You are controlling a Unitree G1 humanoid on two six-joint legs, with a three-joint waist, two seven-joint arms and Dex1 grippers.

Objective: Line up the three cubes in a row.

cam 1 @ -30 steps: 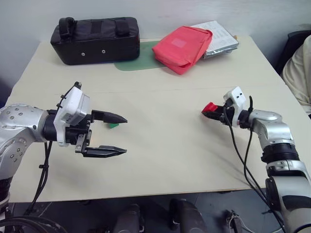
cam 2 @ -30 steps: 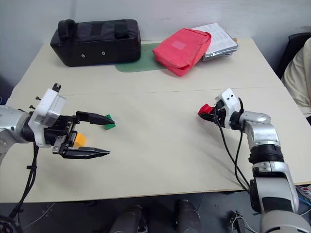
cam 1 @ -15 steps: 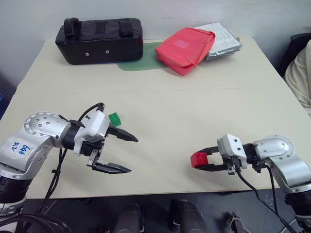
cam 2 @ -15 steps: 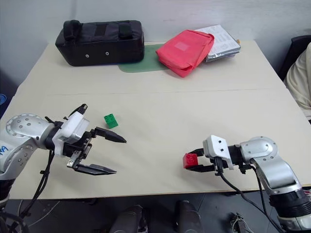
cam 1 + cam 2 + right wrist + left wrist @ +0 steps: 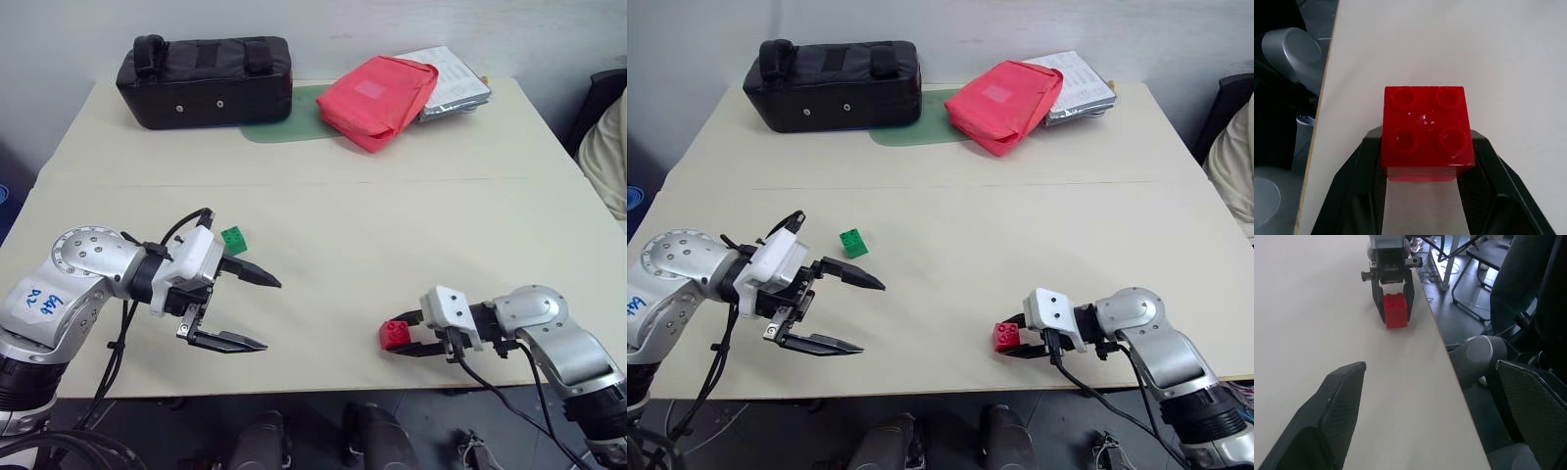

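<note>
My right gripper (image 5: 402,338) is shut on the red cube (image 5: 394,335) and holds it low over the table (image 5: 323,215) by the near edge, right of centre. In the right wrist view the studded red cube (image 5: 1426,127) sits between the two black fingers (image 5: 1364,171). The green cube (image 5: 852,242) lies on the table at the left. My left gripper (image 5: 271,315) stands open just in front of the green cube and apart from it, holding nothing. The left wrist view looks along the table's near edge to the red cube (image 5: 1395,310) in the right gripper.
A black bag (image 5: 204,80), a green mat (image 5: 279,127), a red pouch (image 5: 377,98) and a stack of papers (image 5: 453,86) lie along the far edge. A person's sleeve (image 5: 609,157) shows at the right. The near edge (image 5: 323,384) runs close below both grippers.
My right gripper has carried the red cube back from the right middle of the table down to the near edge. The left gripper sank a little, uncovering the green cube. The camera also shifted.
</note>
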